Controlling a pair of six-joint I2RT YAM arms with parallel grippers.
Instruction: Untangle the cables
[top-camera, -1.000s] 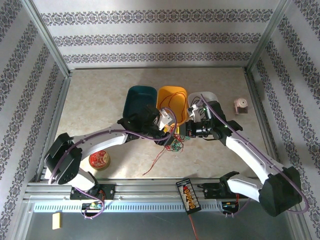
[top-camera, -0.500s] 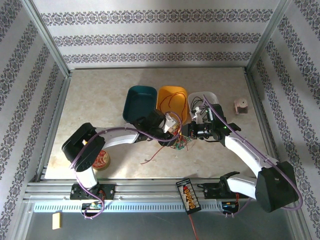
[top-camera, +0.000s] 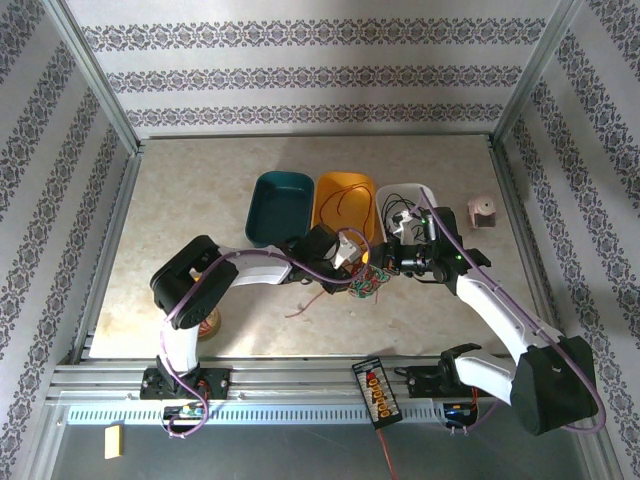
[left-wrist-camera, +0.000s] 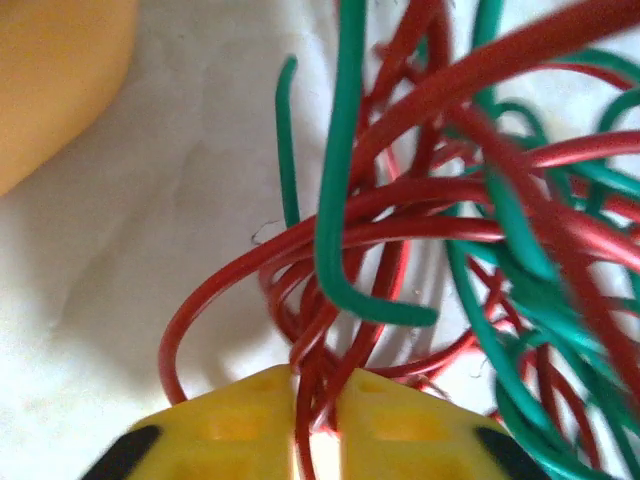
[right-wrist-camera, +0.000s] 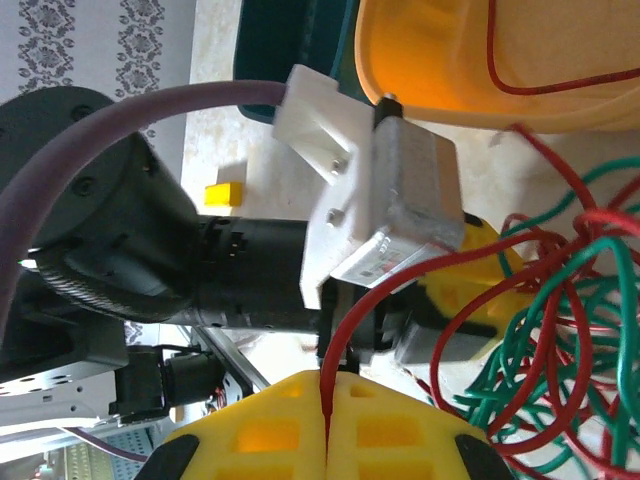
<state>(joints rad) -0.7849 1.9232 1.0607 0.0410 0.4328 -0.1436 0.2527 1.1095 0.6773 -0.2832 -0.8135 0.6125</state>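
Left wrist view: left end effector (left-wrist-camera: 315, 400) clenched on red strands of the cables (left-wrist-camera: 430, 210), which are bundled on the bench (top-camera: 200, 200) beside the orange bin (top-camera: 332, 205). The right end effector (right-wrist-camera: 325, 395) pinches one strand. Part them slowly, so knots don't tighten.

Cables (left-wrist-camera: 400, 250): red and green plastic insulation, smooth, glossy, catching highlights. Left gripper (left-wrist-camera: 316, 388): yellow plastic, matt, black inserts at edges. Right gripper (right-wrist-camera: 326, 385): same yellow matt plastic. Tabletop (top-camera: 190, 200): beige marbled surface, smooth, low sheen. Teal bin (top-camera: 283, 177), orange bin (top-camera: 345, 176), white bin (top-camera: 405, 186): smooth plastic, slight gloss. Front rail (top-camera: 290, 380): bare metal, brushed look. Purple arm cable (right-wrist-camera: 150, 105): matt sleeve. White bracket (right-wrist-camera: 318, 125): matt plastic.
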